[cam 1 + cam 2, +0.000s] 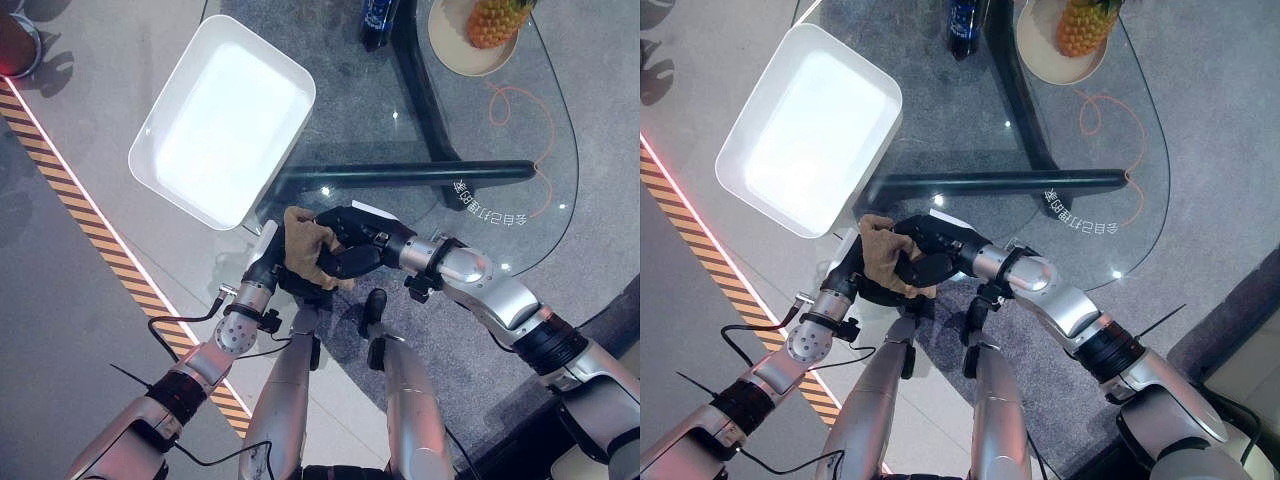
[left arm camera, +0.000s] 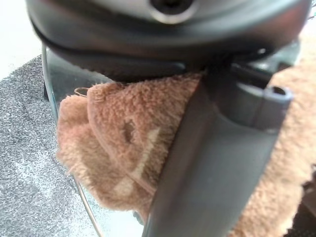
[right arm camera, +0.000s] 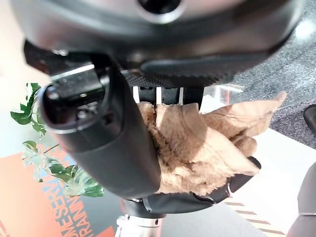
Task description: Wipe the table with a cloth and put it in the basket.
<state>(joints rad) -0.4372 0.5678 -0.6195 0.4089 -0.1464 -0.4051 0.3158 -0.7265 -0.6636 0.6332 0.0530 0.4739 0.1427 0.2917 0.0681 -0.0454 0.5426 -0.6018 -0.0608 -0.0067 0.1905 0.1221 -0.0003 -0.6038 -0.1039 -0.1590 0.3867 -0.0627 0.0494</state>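
A brown terry cloth (image 1: 303, 243) is bunched between my two hands at the near edge of the glass table (image 1: 500, 200). My left hand (image 1: 264, 266) reaches in from the lower left, and its thumb (image 2: 212, 163) lies across the cloth (image 2: 113, 148). From the right, my right hand (image 1: 352, 246) has its fingers curled over the cloth (image 3: 197, 148), with its thumb (image 3: 98, 138) beside it. The white rectangular basket (image 1: 170, 90) stands with nothing in it on the table's far left, just beyond the hands.
A pineapple (image 1: 495, 20) on a plate (image 1: 450, 48) and a dark bottle (image 1: 378, 20) stand at the far side. An orange printed line loops on the glass. The black table frame (image 1: 400, 175) runs below. Striped tape (image 1: 90, 230) crosses the floor on the left.
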